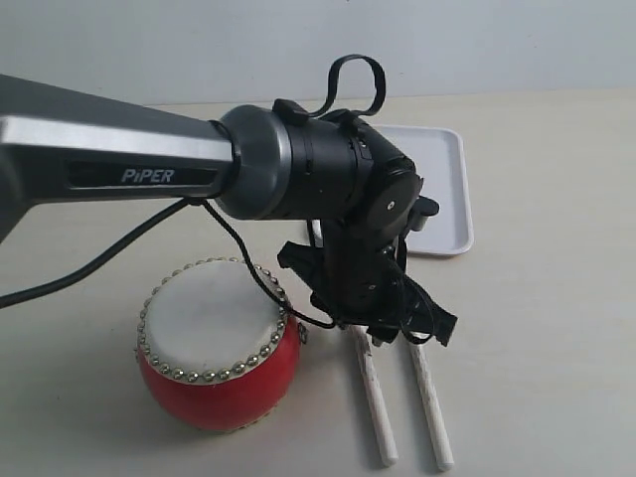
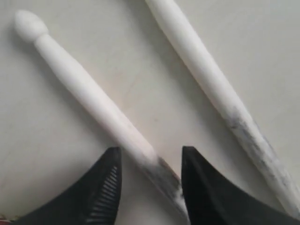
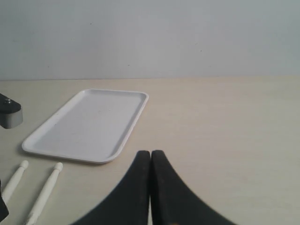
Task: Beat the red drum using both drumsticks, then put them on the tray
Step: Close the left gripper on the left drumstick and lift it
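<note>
The red drum (image 1: 219,343) stands on the table at the left. Two pale drumsticks (image 1: 376,407) (image 1: 432,407) lie side by side to its right, their far ends hidden under the left arm. My left gripper (image 1: 383,333) points down over them. In the left wrist view it (image 2: 151,150) is open, and its jaws straddle one drumstick (image 2: 93,101) lying on the table. The other drumstick (image 2: 211,79) lies beside them, outside the jaws. The white tray (image 1: 442,189) sits behind. My right gripper (image 3: 150,152) is shut on nothing, high over the table, facing the tray (image 3: 89,124).
The left arm's big grey link (image 1: 109,159) and its black cable (image 1: 248,268) cross above the drum. Both drumsticks' knobbed tips (image 3: 44,194) (image 3: 14,180) show near the tray's front rim in the right wrist view. A pale wall backs the table.
</note>
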